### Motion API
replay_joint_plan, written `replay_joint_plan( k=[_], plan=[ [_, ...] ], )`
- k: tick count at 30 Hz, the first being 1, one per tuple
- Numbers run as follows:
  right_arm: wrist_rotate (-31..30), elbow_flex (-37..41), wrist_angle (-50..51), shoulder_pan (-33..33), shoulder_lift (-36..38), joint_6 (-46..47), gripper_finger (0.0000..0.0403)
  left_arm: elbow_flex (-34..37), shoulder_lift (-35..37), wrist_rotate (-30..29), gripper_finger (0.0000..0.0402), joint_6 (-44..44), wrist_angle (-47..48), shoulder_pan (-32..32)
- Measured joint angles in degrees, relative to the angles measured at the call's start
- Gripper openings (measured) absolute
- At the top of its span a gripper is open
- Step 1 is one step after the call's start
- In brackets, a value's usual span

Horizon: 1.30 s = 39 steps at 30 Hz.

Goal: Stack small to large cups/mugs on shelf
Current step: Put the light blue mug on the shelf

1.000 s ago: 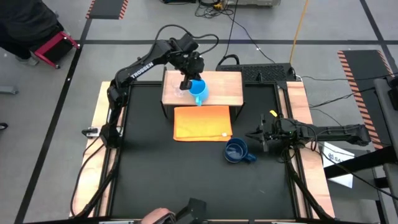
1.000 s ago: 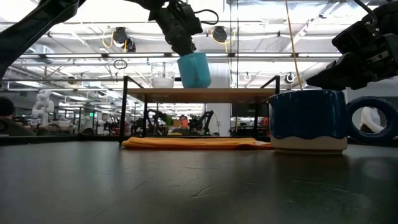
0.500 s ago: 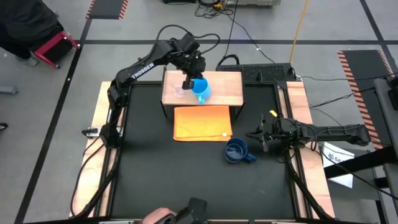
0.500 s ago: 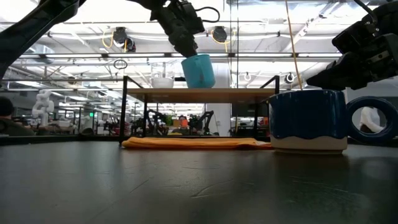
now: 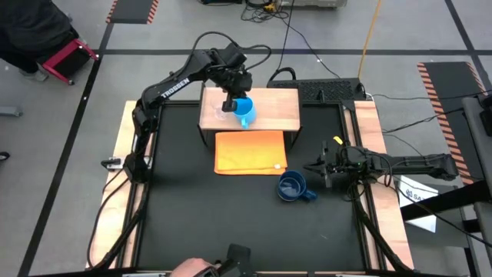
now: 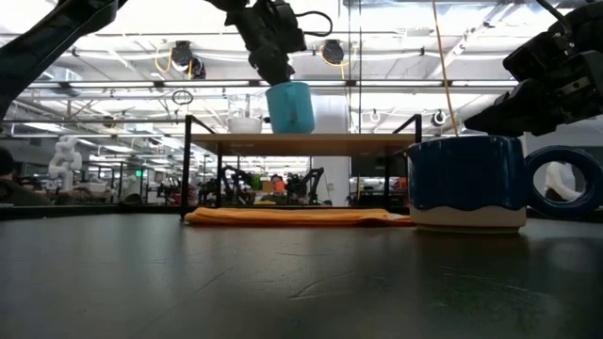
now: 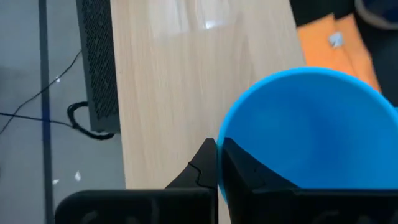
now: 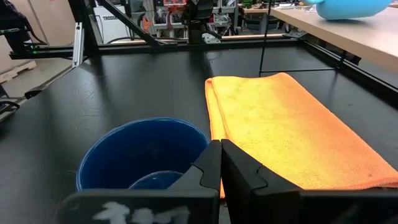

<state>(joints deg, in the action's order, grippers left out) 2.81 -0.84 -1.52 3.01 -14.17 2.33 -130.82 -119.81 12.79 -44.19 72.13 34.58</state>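
Light-blue mug point(image 5: 244, 110), rigid, light, probably smooth-glazed and apt to slip, pinched at its rim by the left gripper point(image 5: 229, 103) just above the shelf point(image 5: 277, 110) beside the tiny clear glass cup point(image 5: 221, 114); right gripper point(image 5: 326, 169) closed and empty beside the dark-blue mug point(image 5: 291, 187), best grasped by its rim.

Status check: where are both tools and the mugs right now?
Left tool shut on light-blue mug above shelf. Right tool idle beside dark-blue mug. Glass cup on shelf.
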Motion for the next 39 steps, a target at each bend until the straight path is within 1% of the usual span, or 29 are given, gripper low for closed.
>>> replay_joint_plan(
  k=[5, 8, 11, 14, 19, 26, 33, 39],
  plan=[
    [0.0, 0.0, -0.4, 0.0, 0.0, 0.0, 0.0, -2.3, -0.1, -3.3, 0.0004, -1.8, 2.9, -0.7],
    [0.0, 0.0, -0.4, 0.0, 0.0, 0.0, 0.0, -4.0, -0.3, -3.4, 0.0004, -2.3, 3.9, -0.9],
    [0.0, 0.0, -0.6, 0.0, 0.0, 0.0, 0.0, -4.1, -0.3, -3.6, 0.0004, -2.7, 4.1, -1.2],
    [0.1, 0.0, -0.8, 0.0, 0.0, 0.0, 0.0, -4.0, -0.3, -2.5, 0.0004, -2.4, 4.2, -0.7],
    [0.1, 0.0, -1.0, 0.0, 0.0, 0.1, 0.0, -4.0, -0.3, 1.5, 0.0004, -2.2, 2.1, -0.5],
    [0.1, 0.0, -1.2, 0.0, 0.0, 0.0, 0.0, -4.0, -1.3, 3.2, 0.0003, -1.6, 1.3, -0.4],
    [0.0, 0.0, -0.5, 0.0, 0.0, -0.4, 0.0, -4.3, -3.7, 2.4, 0.0003, -1.2, 0.8, -0.3],
    [0.0, 0.0, -0.5, 0.0, 0.0, -0.6, 0.0, -4.3, -4.0, 0.8, 0.0003, -0.9, 1.2, -0.4]
  ],
)
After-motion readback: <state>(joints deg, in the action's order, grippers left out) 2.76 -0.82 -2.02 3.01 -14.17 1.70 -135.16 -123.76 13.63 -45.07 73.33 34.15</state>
